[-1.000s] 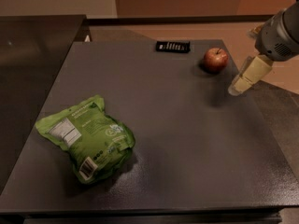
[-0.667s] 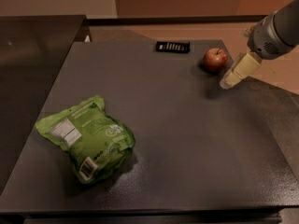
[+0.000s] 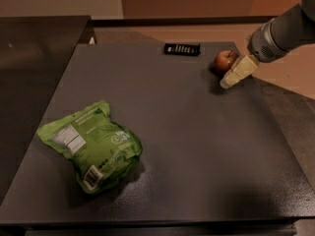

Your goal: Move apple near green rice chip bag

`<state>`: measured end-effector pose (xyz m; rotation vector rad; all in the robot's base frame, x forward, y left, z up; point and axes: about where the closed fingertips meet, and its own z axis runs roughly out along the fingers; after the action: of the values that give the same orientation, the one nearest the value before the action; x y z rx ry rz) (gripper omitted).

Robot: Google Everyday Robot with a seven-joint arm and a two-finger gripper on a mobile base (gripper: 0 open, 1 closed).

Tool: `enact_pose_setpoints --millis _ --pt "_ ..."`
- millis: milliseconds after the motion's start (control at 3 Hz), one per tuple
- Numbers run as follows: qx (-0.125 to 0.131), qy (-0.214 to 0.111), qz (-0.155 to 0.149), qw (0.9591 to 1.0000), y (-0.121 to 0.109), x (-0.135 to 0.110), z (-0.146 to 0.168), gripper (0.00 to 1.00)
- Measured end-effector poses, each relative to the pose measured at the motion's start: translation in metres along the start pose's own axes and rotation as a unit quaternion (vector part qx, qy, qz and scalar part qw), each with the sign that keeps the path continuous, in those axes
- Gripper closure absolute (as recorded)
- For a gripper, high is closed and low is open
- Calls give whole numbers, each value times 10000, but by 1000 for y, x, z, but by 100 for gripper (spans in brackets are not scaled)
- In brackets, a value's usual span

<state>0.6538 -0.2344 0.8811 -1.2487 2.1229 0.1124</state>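
Observation:
A small red apple (image 3: 224, 60) with yellowish patches sits near the far right corner of the dark table (image 3: 187, 132). The lime-green rice chip bag (image 3: 92, 145), with a white nutrition label and barcode, lies near the front left of the table. My gripper (image 3: 231, 79) reaches in from the upper right on a grey arm. Its cream-coloured fingers (image 3: 239, 71) hang just right of the apple, right beside it and slightly in front. The gripper holds nothing.
A small black rectangular device (image 3: 182, 48) lies at the table's far edge, left of the apple. A darker counter (image 3: 34, 58) adjoins the table on the left. Tan floor (image 3: 290, 73) shows beyond the right edge.
My gripper has moved left and toward the far edge, closing in on the apple's right side. The apple and the bag have not moved.

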Motion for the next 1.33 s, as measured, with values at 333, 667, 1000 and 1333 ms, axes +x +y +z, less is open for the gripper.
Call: enact_pose_setpoints --millis 333,667,1000,1333 --pt "-106 7 139 9998 -9 1 18 0" --pt "-174 5 225 9996 -14 0 29 18" --pt "-235 -7 308 9992 -16 0 33 41" --pt "-252 -36 349 9991 -14 -1 26 64"
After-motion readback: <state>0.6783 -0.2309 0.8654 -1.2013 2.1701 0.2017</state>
